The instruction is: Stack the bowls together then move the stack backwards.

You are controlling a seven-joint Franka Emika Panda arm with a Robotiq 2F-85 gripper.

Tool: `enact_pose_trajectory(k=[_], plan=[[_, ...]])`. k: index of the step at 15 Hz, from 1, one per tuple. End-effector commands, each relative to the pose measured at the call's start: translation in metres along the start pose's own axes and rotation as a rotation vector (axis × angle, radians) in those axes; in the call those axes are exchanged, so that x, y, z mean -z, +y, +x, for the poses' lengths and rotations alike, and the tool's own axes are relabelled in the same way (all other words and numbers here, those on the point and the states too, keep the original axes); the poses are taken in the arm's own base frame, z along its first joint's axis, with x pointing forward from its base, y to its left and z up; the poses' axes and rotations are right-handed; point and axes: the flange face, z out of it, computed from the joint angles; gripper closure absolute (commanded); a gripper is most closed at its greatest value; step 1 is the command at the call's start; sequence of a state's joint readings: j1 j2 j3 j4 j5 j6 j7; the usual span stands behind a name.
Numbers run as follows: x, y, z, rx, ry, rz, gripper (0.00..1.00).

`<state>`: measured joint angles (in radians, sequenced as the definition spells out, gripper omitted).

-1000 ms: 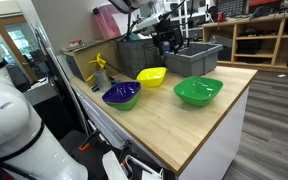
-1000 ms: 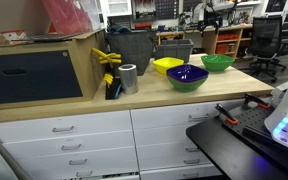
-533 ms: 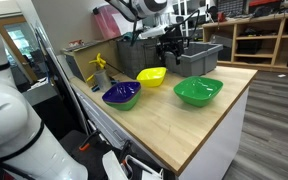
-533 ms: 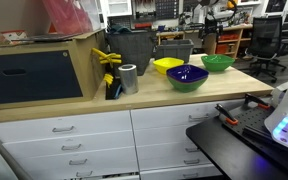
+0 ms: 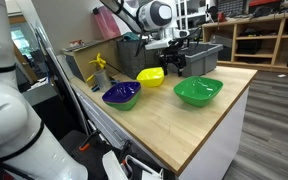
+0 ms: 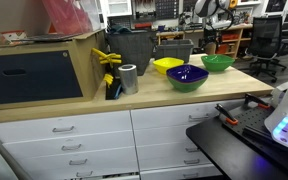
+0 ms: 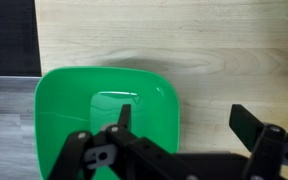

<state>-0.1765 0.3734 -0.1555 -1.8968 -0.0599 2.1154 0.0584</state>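
Hovering empty with jaws spread wide, the gripper (image 5: 174,66) hangs between the yellow bowl (image 5: 152,76) at its eight o'clock and the green bowl (image 5: 198,91) at four. The purple bowl (image 5: 122,95) sits inside another green bowl. One pair is nested already, so the next move is probably a descent onto one rim.

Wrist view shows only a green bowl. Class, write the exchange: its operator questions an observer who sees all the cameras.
Operator: Any other bowls?
Observer: Yes, a yellow bowl standing alone and a purple bowl nested in another green one.
Operator: How high is my gripper?
Observer: The gripper hangs higher than the green bowl, touching nothing.
Operator: What's behind them?
Observer: Grey bins at the back of the counter.
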Motion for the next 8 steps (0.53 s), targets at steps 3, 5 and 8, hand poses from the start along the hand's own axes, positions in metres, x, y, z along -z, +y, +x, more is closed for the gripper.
enact_pose_trajectory(k=[3,5,8], plan=[[-0.024,0.016,0.008,0.008,-0.018,-0.031,0.00],[-0.032,0.023,0.008,0.003,-0.027,-0.043,0.00],[-0.047,0.030,0.010,-0.001,-0.037,-0.053,0.00]])
